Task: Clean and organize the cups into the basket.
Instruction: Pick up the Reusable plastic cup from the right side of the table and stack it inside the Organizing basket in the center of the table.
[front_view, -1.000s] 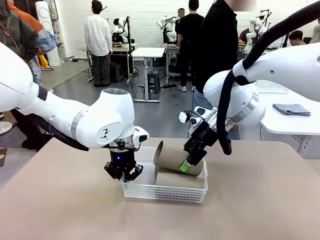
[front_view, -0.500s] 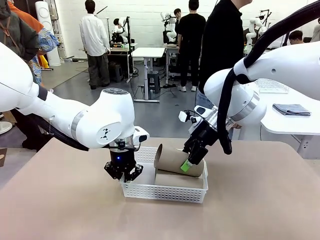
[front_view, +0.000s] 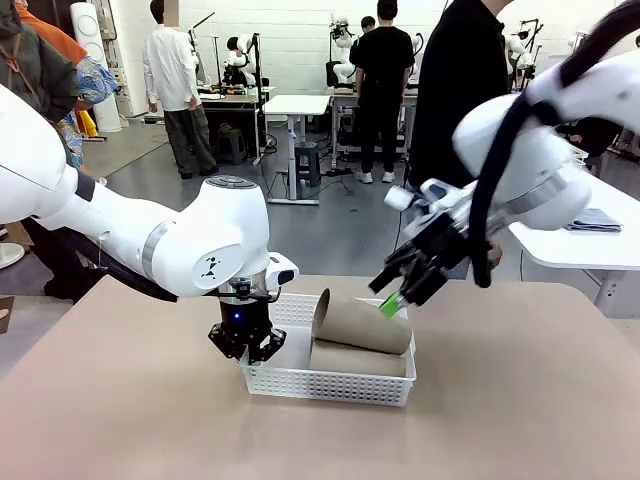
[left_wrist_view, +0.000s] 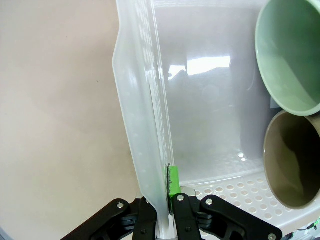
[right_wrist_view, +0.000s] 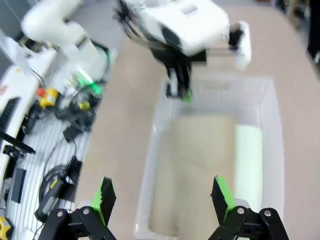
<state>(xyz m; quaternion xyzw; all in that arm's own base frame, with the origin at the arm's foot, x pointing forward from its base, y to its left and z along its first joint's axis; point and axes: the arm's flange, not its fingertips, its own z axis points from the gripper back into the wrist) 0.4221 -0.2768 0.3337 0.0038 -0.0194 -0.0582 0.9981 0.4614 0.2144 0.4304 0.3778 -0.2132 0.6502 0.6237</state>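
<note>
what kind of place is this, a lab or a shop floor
Most likely a robotics lab or test hall: other white robot arms stand at white work tables farther back, people stand about on an open grey floor, and loose cables and gear lie beside this table.

**Cups in basket, grippers at either end**

The basket (front_view: 330, 380) sits mid-table (front_view: 520, 400). Inside, cups lie on their sides: one cup (front_view: 362, 323) on top of another (front_view: 358, 358), and apparently a third (right_wrist_view: 248, 160) beside them at the far side. The left gripper (front_view: 247, 345) is at the basket's left wall, jaws on either side of it. The right gripper (front_view: 405, 290) hangs above the basket's right end.
</note>
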